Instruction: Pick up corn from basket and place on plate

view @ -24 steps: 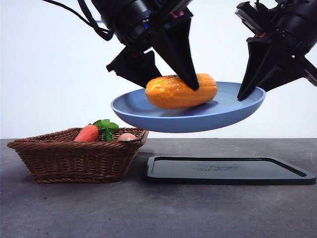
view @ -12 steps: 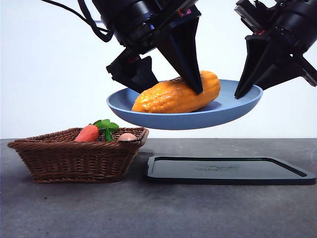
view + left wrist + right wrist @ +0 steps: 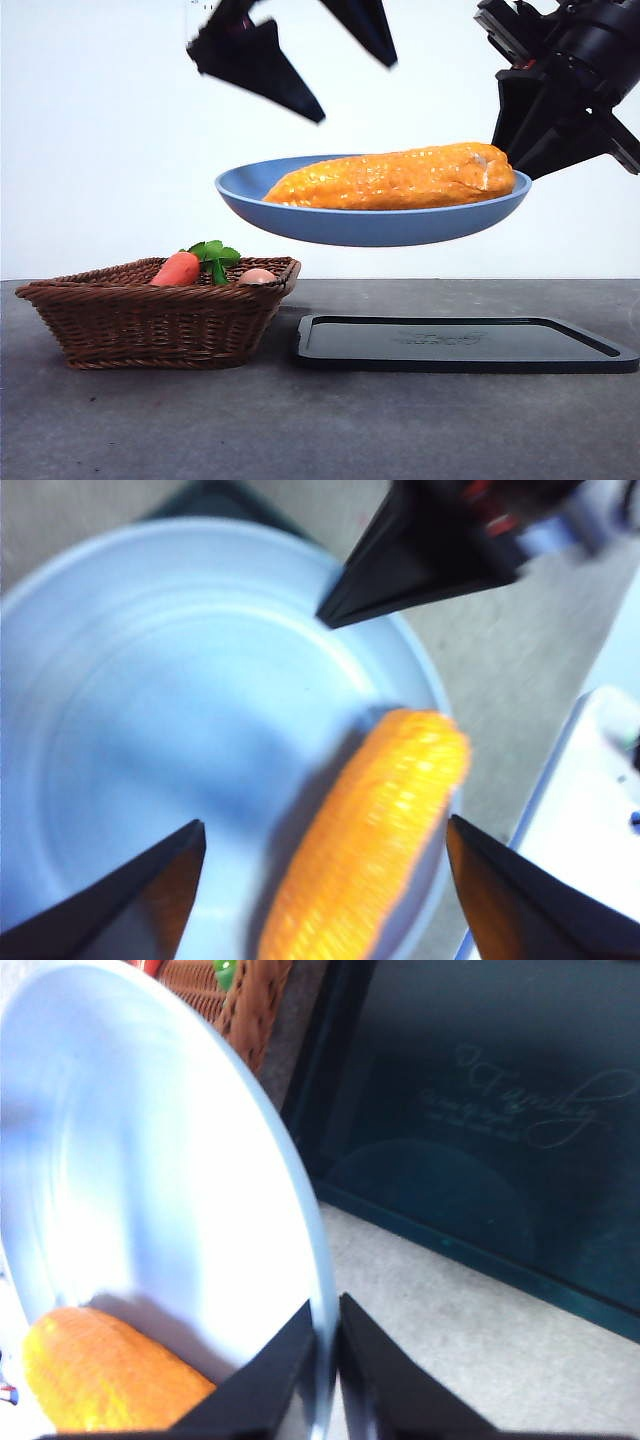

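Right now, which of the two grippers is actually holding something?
The right gripper: its jaws pinch the rim of the plate, holding it in the air. The left gripper is open above the corn, touching nothing.

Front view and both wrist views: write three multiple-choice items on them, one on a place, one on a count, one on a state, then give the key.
1. Where does the corn lie?
A. in the basket
B. on the plate
C. on the black tray

2. How many things show in the basket?
A. two
B. four
C. none

3. How does the left gripper stand?
A. shut on the corn
B. shut on the plate's rim
C. open above the corn

Key:
1 B: the cob rests along the light-blue plate, which the right gripper holds by its rim in the air above the black tray.
2 A: a carrot with green leaves and a pale egg-like object show above the wicker rim.
3 C: in the left wrist view its jaws stand wide apart with the corn free between them.
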Robot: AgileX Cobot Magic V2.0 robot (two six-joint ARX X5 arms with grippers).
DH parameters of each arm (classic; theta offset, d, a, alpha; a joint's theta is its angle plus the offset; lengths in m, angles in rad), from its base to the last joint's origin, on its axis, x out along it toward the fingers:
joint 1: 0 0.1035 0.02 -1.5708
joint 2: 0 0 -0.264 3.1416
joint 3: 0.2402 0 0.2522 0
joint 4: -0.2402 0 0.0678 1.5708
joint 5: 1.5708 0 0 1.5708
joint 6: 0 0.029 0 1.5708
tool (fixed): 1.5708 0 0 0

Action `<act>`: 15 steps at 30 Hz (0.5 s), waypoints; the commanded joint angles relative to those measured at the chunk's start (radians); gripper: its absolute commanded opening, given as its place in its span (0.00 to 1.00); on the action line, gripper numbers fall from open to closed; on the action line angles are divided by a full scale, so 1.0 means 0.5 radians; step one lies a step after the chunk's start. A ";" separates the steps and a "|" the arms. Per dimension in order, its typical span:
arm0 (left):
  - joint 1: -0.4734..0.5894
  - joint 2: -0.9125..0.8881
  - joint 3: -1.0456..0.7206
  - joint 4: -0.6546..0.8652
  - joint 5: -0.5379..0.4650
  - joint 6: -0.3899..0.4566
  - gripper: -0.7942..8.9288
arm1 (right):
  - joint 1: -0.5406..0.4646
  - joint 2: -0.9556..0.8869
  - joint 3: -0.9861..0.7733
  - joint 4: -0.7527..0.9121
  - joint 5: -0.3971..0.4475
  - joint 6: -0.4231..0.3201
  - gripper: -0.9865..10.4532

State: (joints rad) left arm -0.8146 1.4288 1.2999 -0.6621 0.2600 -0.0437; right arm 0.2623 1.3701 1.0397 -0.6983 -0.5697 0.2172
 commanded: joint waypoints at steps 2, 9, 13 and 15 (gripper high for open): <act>-0.019 -0.118 0.036 0.008 -0.005 0.001 0.49 | -0.089 0.024 0.045 0.046 0.005 0.013 0.09; -0.019 -0.340 0.036 0.008 -0.005 -0.043 0.49 | -0.299 0.156 0.045 0.163 0.026 0.018 0.09; -0.019 -0.430 0.036 0.008 -0.005 -0.050 0.49 | -0.378 0.306 0.045 0.264 0.025 0.025 0.09; -0.019 -0.463 0.036 0.006 -0.005 -0.054 0.49 | -0.407 0.396 0.045 0.343 0.025 0.042 0.09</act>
State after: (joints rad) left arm -0.8146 1.1889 1.2999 -0.6621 0.2600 -0.0666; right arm 0.0586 1.5406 1.0409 -0.5484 -0.5484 0.2195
